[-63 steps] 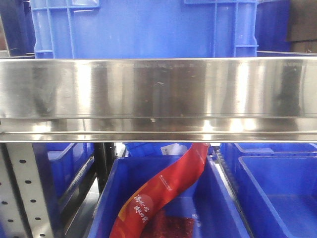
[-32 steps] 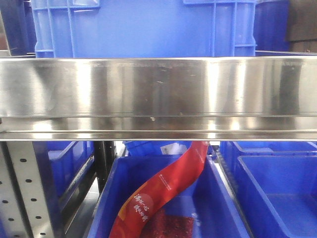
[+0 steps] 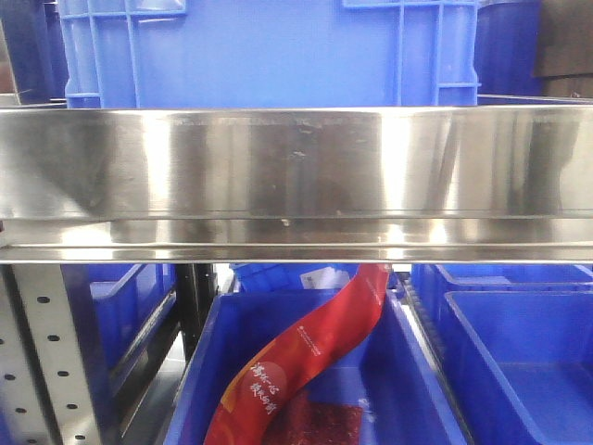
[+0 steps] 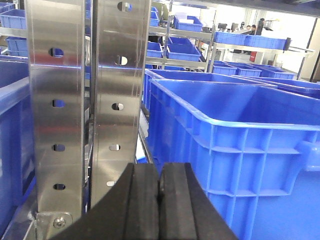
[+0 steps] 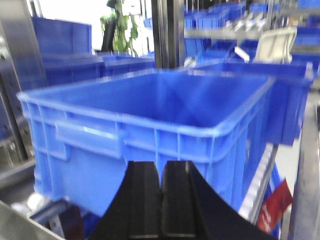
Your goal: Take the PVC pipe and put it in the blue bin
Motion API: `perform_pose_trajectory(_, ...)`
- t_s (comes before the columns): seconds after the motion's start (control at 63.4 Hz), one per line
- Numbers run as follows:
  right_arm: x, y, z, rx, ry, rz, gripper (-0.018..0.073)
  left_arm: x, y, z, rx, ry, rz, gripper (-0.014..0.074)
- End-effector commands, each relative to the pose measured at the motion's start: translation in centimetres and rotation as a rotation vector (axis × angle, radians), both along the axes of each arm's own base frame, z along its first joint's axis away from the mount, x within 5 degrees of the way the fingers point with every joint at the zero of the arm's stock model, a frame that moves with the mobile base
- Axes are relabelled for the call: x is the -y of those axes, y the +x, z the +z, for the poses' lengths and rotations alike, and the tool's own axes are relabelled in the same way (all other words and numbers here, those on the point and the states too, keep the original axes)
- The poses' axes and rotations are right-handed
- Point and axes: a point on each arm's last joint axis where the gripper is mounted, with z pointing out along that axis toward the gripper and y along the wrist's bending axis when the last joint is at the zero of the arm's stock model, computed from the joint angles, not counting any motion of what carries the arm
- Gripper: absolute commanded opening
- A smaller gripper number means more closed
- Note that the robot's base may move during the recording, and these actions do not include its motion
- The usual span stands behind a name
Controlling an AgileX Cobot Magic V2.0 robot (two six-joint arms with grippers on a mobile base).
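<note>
The PVC pipe is out of view in every frame. In the left wrist view my left gripper point(image 4: 160, 172) is shut with nothing between its black pads, facing a steel rack post point(image 4: 120, 100) with a large blue bin point(image 4: 240, 145) to its right. In the right wrist view my right gripper point(image 5: 161, 172) is also shut and empty, just in front of the near wall of an open blue bin point(image 5: 150, 125). In the front view neither gripper shows; a blue bin point(image 3: 269, 51) stands on the steel shelf point(image 3: 296, 181).
Below the shelf a lower blue bin point(image 3: 232, 371) holds a long red packet point(image 3: 306, 352), with another blue bin point(image 3: 519, 362) to its right. A perforated steel upright point(image 3: 37, 362) stands at lower left. More racks with blue bins fill the background of both wrist views.
The front view has shifted very slightly; nothing else has visibly changed.
</note>
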Motion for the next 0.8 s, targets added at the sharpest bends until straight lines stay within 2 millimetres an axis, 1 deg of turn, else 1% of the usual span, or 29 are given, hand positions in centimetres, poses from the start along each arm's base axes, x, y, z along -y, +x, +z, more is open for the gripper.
perform_pose_trajectory(0.0,0.1,-0.3,0.3,0.028,0.016,0.0,-0.0167,-0.1,-0.1,0.3,0.025,-0.014,0.005,-0.0111)
perform_pose_trajectory(0.458,0.1,-0.3,0.2,0.024,0.014,0.0,-0.0167,-0.1,-0.1,0.3,0.025,-0.014,0.005,-0.0111)
perform_pose_trajectory(0.568,0.6,-0.8,0.0,0.044,0.017,-0.02,-0.0167,-0.1,-0.1,0.3,0.025,-0.014,0.005,-0.0111)
perform_pose_trajectory(0.663,1.6,-1.5,-1.3,0.044,0.012,-0.076,-0.0167,-0.1,-0.1,0.3,0.025,-0.014,0.005,-0.0111)
perform_pose_trajectory(0.789,3.8,-2.8,-4.2,0.063,0.011,-0.226,-0.0167,-0.1,-0.1,0.3,0.025,-0.014,0.005,-0.0111)
